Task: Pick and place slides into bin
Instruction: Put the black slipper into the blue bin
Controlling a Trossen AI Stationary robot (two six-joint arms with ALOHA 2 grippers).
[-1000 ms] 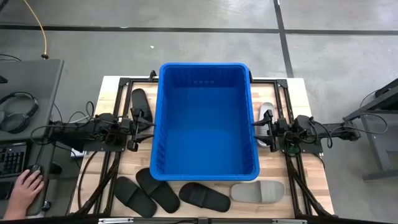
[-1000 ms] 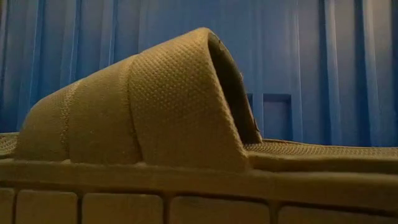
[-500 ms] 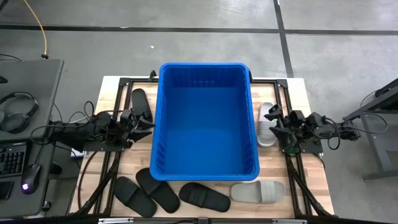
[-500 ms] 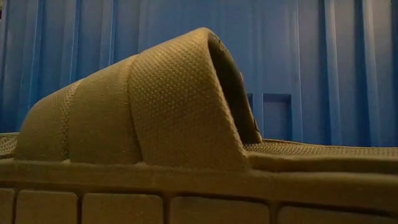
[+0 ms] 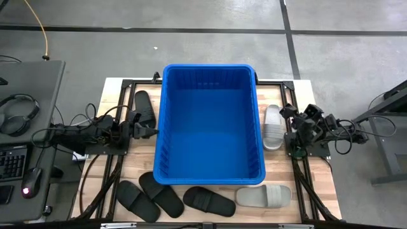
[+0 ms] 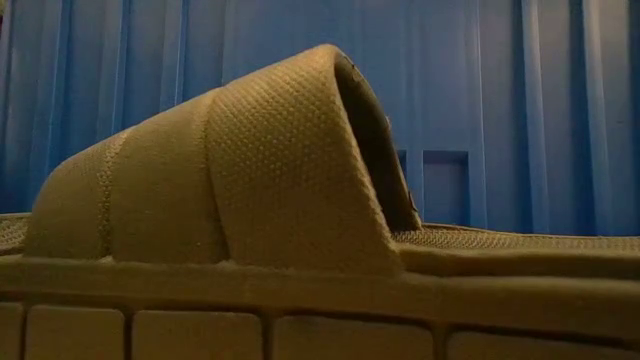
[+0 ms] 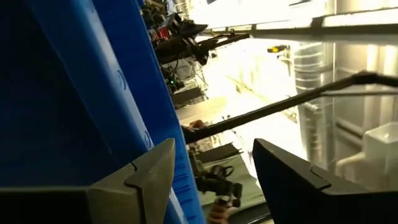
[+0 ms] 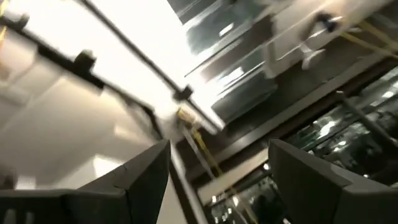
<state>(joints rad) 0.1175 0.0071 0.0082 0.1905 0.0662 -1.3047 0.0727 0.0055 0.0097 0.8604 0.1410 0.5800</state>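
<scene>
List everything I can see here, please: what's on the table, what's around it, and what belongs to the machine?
Bin: one, bright blue, centre of the table, nothing in it.
Black slides: four; one left of the bin, three in a row at the near edge.
Grey slides: two; one right of the bin, one at the near edge.
Desk: one, grey, left of the table, with headphones, keyboard and mouse.
Left gripper: open, beside the bin's left wall.
Right gripper: open, right of the bin, near the grey slide.
</scene>
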